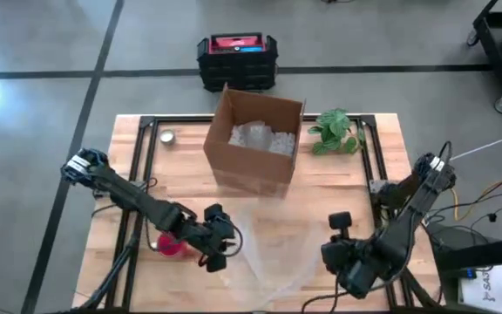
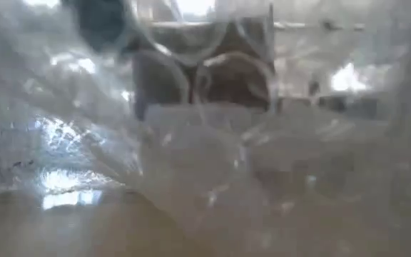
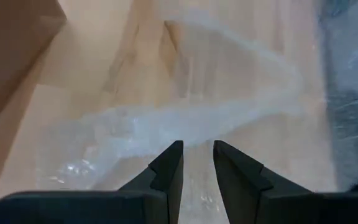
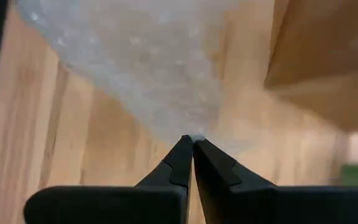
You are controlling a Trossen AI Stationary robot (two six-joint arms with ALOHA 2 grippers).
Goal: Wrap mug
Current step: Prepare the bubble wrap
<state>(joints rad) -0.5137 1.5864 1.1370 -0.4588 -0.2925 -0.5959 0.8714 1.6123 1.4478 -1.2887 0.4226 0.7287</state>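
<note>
Bubble wrap (image 1: 273,240) is lying spread over the near middle of the wooden table (image 1: 356,187), and both arms are working at its edges, so this looks like the laying-out step, with the wrapping itself not yet begun. The right gripper (image 4: 192,144) is sitting at about four o'clock from the sheet's middle, its fingers pinched together on a corner of the film. The left gripper (image 3: 197,152) is hovering at about eight o'clock, its fingers parted by a narrow gap and holding nothing, the sheet's edge lying just ahead of them.

The mug itself I cannot make out for certain; a small red object (image 1: 171,245) beside the left arm, off the sheet, may be it. If so, I would judge the next move calls for the left gripper to fetch it onto the film while the right keeps its corner.

At twelve o'clock a cardboard box (image 1: 255,139) is standing open, with crumpled clear packing (image 1: 264,138) inside. Beyond the table, a black crate (image 1: 237,63) is sitting on the floor with a red item on top.
</note>
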